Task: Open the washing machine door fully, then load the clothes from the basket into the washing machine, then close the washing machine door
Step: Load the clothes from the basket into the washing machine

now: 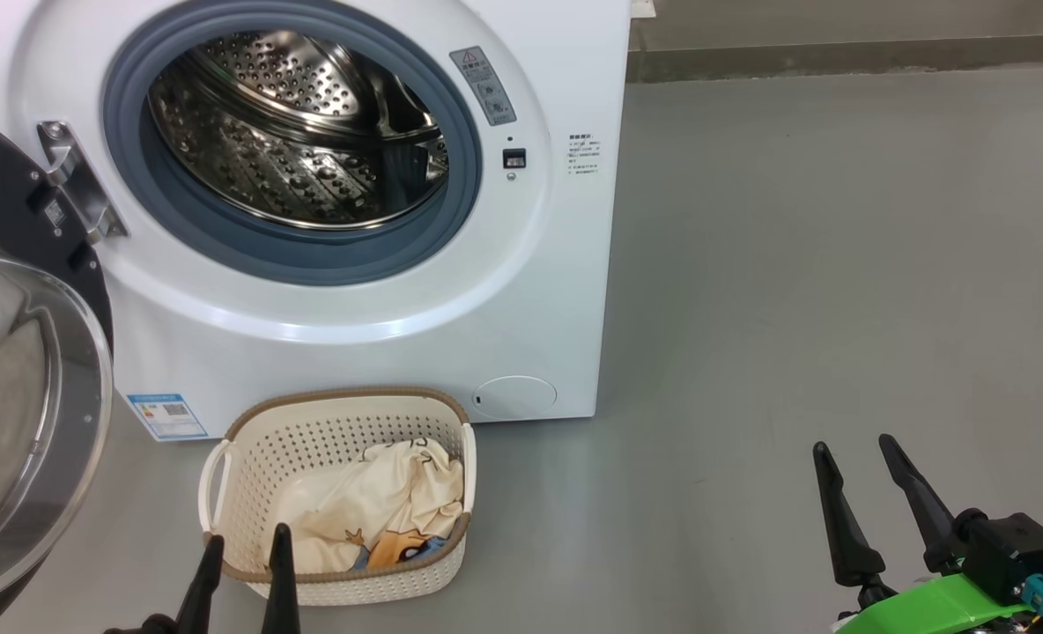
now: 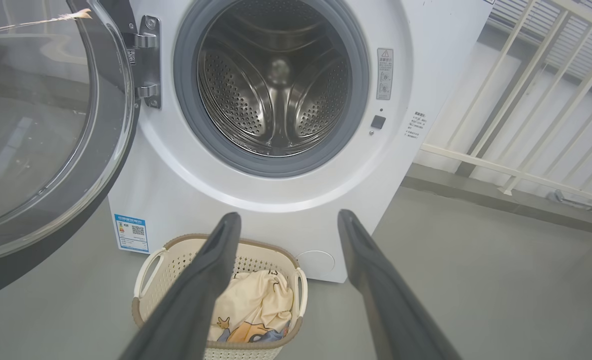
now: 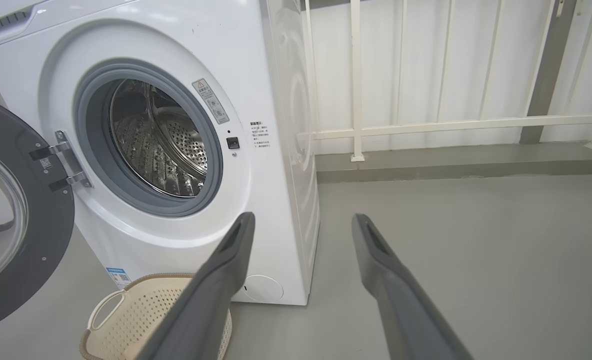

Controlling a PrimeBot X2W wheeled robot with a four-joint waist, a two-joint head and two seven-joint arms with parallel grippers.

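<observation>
Before the washing machine (image 1: 504, 291), close against the foot of its front panel, sits the basket (image 1: 345, 398). It stands upright with its mouth up, and its long axis seems to run side to side along the machine's front, a loop handle at each end. That spot below the drum (image 1: 292, 132) should keep each lift short. The clothes (image 1: 380, 511) lie bunched in the basket's end farther from the machine's hinge.

The door (image 1: 19, 370) hangs swung out from that hinge, its glass bowl facing across the front and clear of the opening, which faces the robot.

The left gripper (image 1: 247, 534) hovers well short of the basket, on my side of it, fingers spread wide, empty, and pointing at the machine, probably ready to reach in. The right gripper (image 1: 853, 443) waits out beyond the machine's other side, equally wide and empty.
</observation>
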